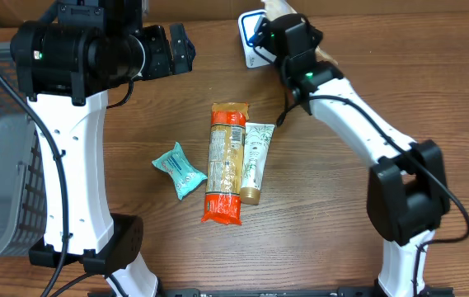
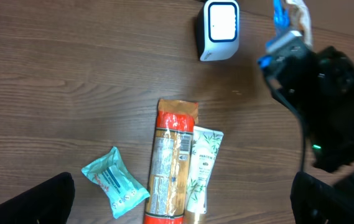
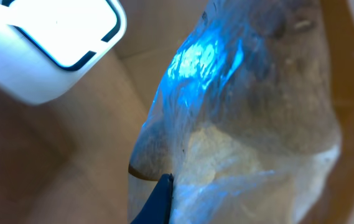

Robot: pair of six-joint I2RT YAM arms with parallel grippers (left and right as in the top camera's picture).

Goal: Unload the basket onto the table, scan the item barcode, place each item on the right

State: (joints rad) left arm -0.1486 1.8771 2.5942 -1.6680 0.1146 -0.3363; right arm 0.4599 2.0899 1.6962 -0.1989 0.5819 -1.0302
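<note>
Clear crinkled bag, blue-lit, clenched in right end effector beside white scanner; left end effector released.

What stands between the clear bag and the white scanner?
Nothing visible does. The bag is held close beside the scanner, with only an open gap between them in the right wrist view.

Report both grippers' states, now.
Left gripper: open, holding nothing.
Right gripper: shut on a clear bag, next to the scanner.
</note>
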